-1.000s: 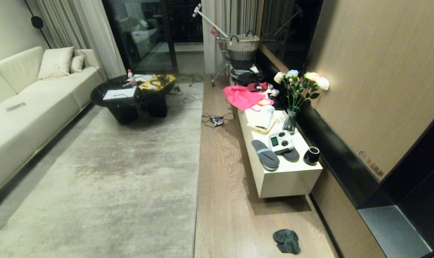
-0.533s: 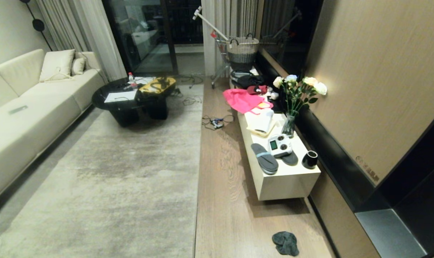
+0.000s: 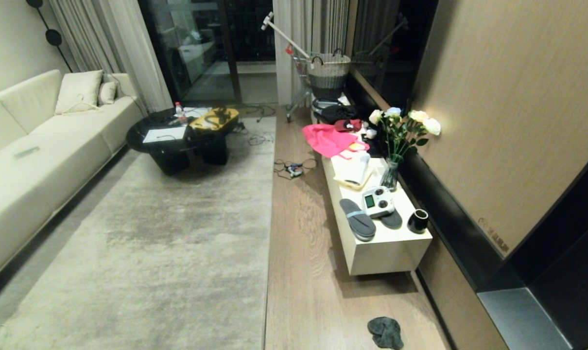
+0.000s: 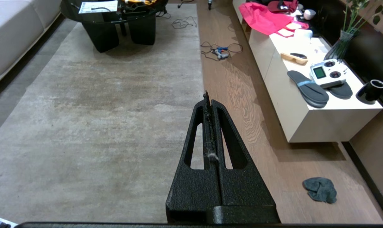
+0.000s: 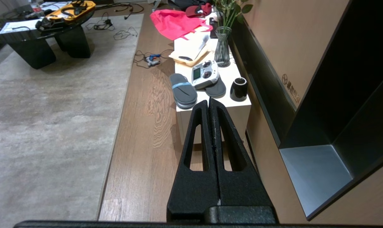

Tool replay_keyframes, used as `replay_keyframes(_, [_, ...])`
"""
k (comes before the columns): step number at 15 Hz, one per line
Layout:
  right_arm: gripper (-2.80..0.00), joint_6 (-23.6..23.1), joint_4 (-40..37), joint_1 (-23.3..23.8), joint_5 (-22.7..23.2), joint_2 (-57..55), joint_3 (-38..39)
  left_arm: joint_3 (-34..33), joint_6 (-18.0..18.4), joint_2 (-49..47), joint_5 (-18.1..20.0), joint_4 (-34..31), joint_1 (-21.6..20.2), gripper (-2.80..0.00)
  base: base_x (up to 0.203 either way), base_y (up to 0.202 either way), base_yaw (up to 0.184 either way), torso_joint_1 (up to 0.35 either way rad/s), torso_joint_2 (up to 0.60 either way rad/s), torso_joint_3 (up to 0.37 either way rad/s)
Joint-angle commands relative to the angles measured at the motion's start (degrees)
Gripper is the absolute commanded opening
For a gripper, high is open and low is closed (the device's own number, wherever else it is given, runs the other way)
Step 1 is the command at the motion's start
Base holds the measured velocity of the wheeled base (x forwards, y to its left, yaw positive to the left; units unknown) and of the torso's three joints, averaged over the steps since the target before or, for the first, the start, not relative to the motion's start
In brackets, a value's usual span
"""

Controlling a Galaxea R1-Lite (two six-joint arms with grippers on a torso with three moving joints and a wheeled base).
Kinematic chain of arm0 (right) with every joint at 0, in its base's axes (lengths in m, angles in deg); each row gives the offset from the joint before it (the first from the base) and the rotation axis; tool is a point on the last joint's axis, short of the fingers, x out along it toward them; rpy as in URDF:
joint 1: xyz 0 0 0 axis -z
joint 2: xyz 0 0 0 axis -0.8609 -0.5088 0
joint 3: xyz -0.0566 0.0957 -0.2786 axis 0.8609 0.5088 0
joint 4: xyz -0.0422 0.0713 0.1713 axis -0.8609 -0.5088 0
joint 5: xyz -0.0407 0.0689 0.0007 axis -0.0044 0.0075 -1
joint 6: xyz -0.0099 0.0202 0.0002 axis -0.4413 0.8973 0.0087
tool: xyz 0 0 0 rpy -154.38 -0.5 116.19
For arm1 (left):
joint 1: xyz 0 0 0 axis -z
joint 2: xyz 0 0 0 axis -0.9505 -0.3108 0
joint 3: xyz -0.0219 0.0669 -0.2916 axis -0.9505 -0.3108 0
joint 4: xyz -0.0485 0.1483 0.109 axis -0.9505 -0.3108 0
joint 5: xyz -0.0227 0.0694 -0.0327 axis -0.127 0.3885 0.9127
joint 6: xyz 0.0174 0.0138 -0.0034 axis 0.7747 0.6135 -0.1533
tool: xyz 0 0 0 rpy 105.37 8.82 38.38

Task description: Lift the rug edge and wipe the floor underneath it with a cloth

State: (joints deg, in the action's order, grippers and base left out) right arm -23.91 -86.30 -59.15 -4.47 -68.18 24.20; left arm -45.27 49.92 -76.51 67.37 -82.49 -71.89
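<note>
rug (image 3: 177, 233): lying flat, edge running along the bare floor (image 3: 303, 272)
cloth (image 3: 385, 332): sitting crumpled on the floor near the cabinet (image 3: 386, 253)
left gripper (image 4: 209, 101): pinched shut, holding nothing
right gripper (image 5: 209, 103): same deal

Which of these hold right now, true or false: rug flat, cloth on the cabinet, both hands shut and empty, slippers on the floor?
1. The rug lies flat, no edge lifted. True.
2. The cloth sits on the white cabinet. False: it lies on the floor near the cabinet's end.
3. The left hand and right hand are shut and empty. True.
4. The grey slippers are on the floor. False: they are on the cabinet.
</note>
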Motion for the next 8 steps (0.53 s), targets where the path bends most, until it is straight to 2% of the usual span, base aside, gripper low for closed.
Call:
replay_keyframes(1, [-2.8,0.0,0.0,0.0,0.0,-0.1,0.0,0.0,0.0,0.0,0.0,0.0,0.0,-2.8,0.0,0.0,0.0,0.141,-0.32,-0.179])
replay_keyframes(4, [-2.8,0.0,0.0,0.0,0.0,-0.1,0.0,0.0,0.0,0.0,0.0,0.0,0.0,-2.8,0.0,0.0,0.0,0.092,-0.22,-0.114])
replay_keyframes(8, [-2.8,-0.1,0.0,0.0,0.0,-0.1,0.0,0.0,0.0,0.0,0.0,0.0,0.0,-2.8,0.0,0.0,0.0,0.0,0.0,0.0])
